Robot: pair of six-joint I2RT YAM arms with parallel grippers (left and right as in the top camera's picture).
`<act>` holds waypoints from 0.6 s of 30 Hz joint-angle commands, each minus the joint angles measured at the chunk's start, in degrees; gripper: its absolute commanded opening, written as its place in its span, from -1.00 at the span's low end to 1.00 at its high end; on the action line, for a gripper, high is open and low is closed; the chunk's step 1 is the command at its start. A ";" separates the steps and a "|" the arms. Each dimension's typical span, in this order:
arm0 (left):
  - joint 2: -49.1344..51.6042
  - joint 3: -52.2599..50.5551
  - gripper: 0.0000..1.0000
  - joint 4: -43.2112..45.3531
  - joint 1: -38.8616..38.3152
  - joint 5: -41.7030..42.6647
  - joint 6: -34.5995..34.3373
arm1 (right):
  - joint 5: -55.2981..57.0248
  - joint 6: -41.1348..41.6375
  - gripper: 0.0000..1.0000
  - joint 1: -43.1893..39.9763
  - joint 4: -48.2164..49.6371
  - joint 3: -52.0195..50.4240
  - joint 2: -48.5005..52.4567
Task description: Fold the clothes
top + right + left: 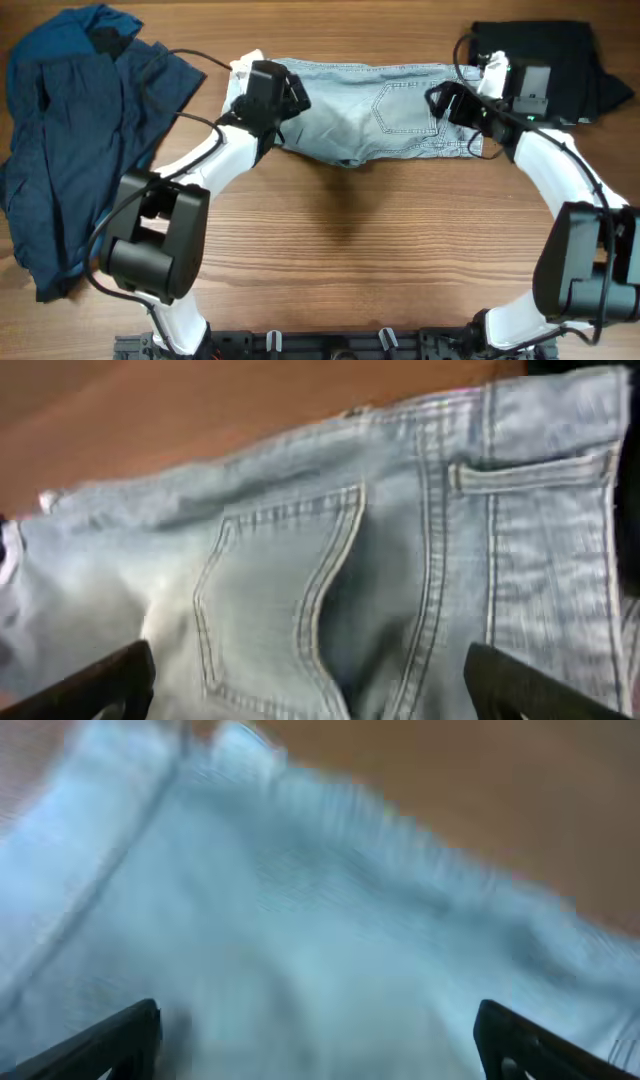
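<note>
Entry: the denim shorts (355, 112) lie flat and crosswise at the far middle of the table (340, 260), with a back pocket (275, 590) facing up. The left pincer (268, 95) hangs over the shorts' left end and the right pincer (452, 103) over their right end. In both wrist views the fingers (115, 678) stand wide apart with nothing between them, so we record both as released. We cannot tell whether the tips touch the cloth, and the left wrist view is blurred. Handling, our judgement: the denim is soft but thick, fairly heavy for cloth, neither slippery nor fragile, and it should take a crease without sliding off itself. The best holds look like the stitched edges and corners at each end, pinched through every layer. Surroundings: a crumpled navy garment (80, 140) sits close by the shorts' left end. A black garment (545, 65) lies just beside the shorts' right end, near the right pincer, so we see a risk of catching it during the fold.
</note>
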 commanded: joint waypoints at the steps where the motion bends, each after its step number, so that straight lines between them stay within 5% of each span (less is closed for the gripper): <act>1: -0.61 1.05 0.99 -8.35 0.24 6.54 1.92 | -1.84 -3.04 0.99 0.44 -6.19 1.14 -1.05; 11: -8.07 5.05 0.84 -23.26 6.08 9.92 6.38 | -6.99 -3.39 0.99 1.57 -14.75 9.29 -3.63; 13: -10.08 5.07 0.74 -22.77 10.27 12.50 6.49 | -6.99 -3.39 0.99 1.66 -17.07 9.29 -4.13; 18: -5.57 5.09 0.91 -16.61 18.78 20.00 16.17 | -5.97 -3.43 0.99 2.01 -22.53 9.27 -4.11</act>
